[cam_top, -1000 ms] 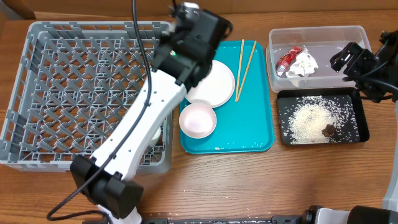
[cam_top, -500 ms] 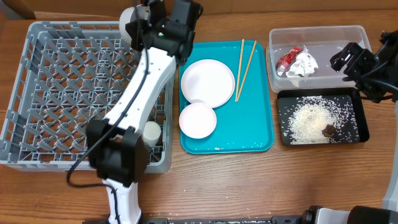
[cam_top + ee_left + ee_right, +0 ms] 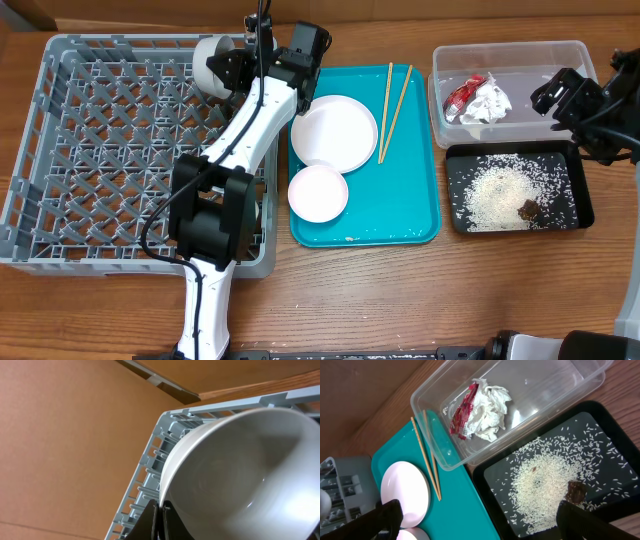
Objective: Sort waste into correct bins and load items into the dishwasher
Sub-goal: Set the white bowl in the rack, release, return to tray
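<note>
My left gripper (image 3: 235, 68) is shut on the rim of a white bowl (image 3: 211, 64), held tipped on its side over the far edge of the grey dishwasher rack (image 3: 30, 150). In the left wrist view the bowl (image 3: 240, 475) fills the lower right of the frame, its rim pinched at the gripper (image 3: 161, 506), with the rack (image 3: 150, 455) behind. A white plate (image 3: 334, 130), another bowl (image 3: 318, 193) and chopsticks (image 3: 395, 98) lie on the teal tray (image 3: 400, 215). The red-and-white wrapper (image 3: 478, 100) sits in the clear tub (image 3: 510, 55). Rice (image 3: 495, 195) and a brown lump (image 3: 528, 209) lie in the black tray (image 3: 460, 160). My right gripper (image 3: 562, 93) hovers open at the tub's right end.
In the right wrist view, between wide-apart fingers (image 3: 385, 517), I see the wrapper (image 3: 480, 407), rice (image 3: 545, 485), lump (image 3: 576, 492), chopsticks (image 3: 427, 455) and plate (image 3: 405, 492). My left arm stretches across the rack's right side. Bare wooden table runs along the front.
My left arm has swung the bowl from above the rack's right edge leftward and down to the rack's far rim, tipping it. The right arm has not moved.
</note>
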### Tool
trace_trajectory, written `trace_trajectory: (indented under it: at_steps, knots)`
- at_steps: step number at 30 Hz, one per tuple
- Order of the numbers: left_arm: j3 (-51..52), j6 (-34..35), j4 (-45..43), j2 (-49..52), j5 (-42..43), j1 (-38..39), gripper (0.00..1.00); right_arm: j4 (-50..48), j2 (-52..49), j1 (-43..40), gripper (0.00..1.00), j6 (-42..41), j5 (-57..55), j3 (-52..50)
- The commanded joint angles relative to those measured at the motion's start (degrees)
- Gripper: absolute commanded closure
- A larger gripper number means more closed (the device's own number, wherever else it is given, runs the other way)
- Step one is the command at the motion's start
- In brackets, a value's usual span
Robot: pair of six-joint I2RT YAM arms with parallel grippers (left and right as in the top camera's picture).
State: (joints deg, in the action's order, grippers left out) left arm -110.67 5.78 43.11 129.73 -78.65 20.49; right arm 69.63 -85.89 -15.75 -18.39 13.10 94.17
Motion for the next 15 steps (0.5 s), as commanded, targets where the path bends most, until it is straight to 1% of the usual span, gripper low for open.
trace_trajectory:
  at_steps: [1,8,9,12,15]
  knots:
    - [-0.11,-0.02,0.39,1.09,2.54,0.15,0.96,-0.33,0.28,-0.17,0.0,-0.28,-0.44,0.79]
    - [-0.11,0.0,6.16,1.09,6.82,3.45,0.95,-0.33,0.28,-0.17,0.0,-0.31,-0.46,0.79]
    - [-0.11,0.0,6.84,1.09,7.56,3.74,0.92,-0.33,0.28,-0.17,0.0,-0.31,-0.44,0.79]
    - [-0.11,-0.02,9.42,1.09,11.37,4.66,0.76,-0.33,0.28,-0.17,0.0,-0.31,-0.46,0.79]
    - [-0.11,0.0,11.32,1.07,14.03,5.07,0.57,-0.33,0.28,-0.17,0.0,-0.31,-0.44,0.79]
